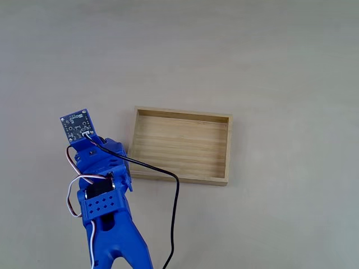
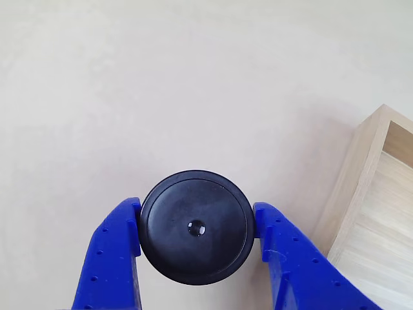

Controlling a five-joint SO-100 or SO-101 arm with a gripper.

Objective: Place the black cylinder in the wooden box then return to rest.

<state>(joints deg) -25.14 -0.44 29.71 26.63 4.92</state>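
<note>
In the other view the black cylinder (image 2: 196,227) shows its round top with a centre dimple. My gripper (image 2: 197,208) is shut on it, one blue finger (image 2: 110,258) pressing each side. The wooden box (image 2: 364,161) has its near corner just right of the cylinder, which is outside the box. In the fixed view the blue arm (image 1: 104,190) reaches up from the bottom left, with its wrist just left of the wooden box (image 1: 182,115). The arm hides the cylinder there. Nothing lies on the box floor.
A pale, plain tabletop (image 1: 252,56) surrounds the box on all sides. A black cable (image 1: 175,213) and a red-and-white cable trail from the arm toward the bottom edge. A small blue circuit board (image 1: 77,124) sits on top of the wrist.
</note>
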